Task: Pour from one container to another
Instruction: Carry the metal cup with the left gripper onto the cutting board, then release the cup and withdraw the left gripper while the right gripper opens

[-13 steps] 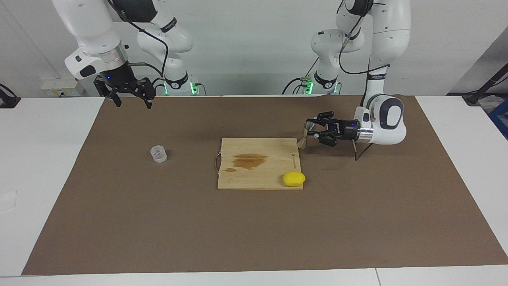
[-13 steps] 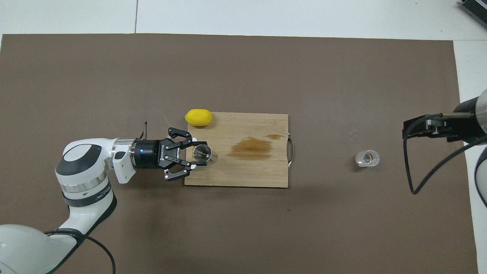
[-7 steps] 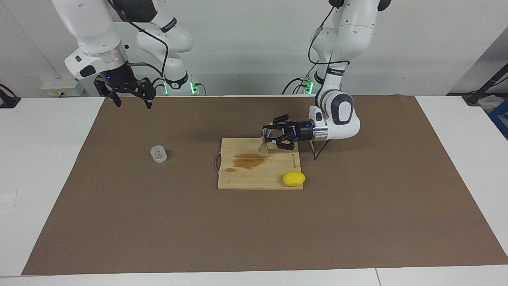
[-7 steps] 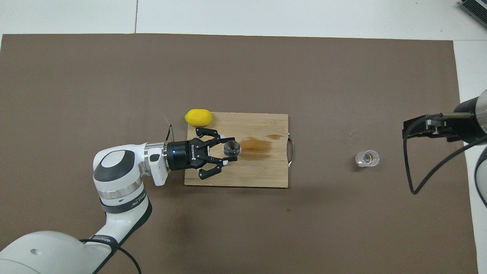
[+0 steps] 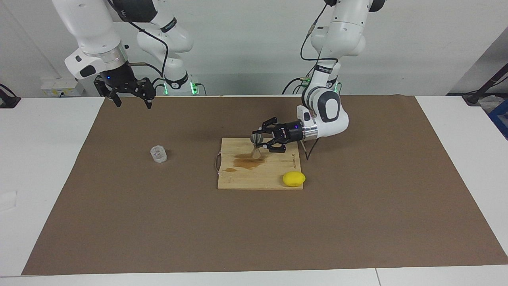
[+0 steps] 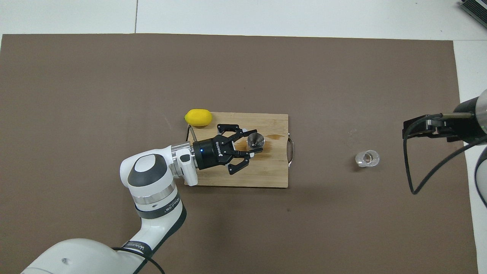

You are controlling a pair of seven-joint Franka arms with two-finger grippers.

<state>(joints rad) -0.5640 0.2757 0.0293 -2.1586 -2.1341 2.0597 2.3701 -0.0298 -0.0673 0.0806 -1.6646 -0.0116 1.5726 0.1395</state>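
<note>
The silver hourglass jigger (image 5: 256, 146) stands upright between the fingers of my left gripper (image 5: 258, 145), which is shut on it over the wooden cutting board (image 5: 258, 176). I cannot tell whether the jigger's foot touches the board. From overhead the jigger (image 6: 255, 140) and the left gripper (image 6: 252, 142) lie over the board's brown stain. The small clear glass cup (image 5: 158, 154) stands on the brown mat toward the right arm's end, also in the overhead view (image 6: 367, 158). My right gripper (image 5: 133, 104) is open and empty, up in the air over the mat's edge near its base, and waits.
A yellow lemon (image 5: 294, 178) lies at the board's corner toward the left arm's end, farther from the robots. A brown stain (image 5: 247, 162) marks the board (image 6: 266, 177). The brown mat (image 5: 254, 230) covers the white table. A metal handle (image 6: 291, 152) sticks out of the board toward the cup.
My left arm has carried the jigger from near the board's edge to over the stain, toward the right arm's end. The right arm and the glass cup have not moved.
</note>
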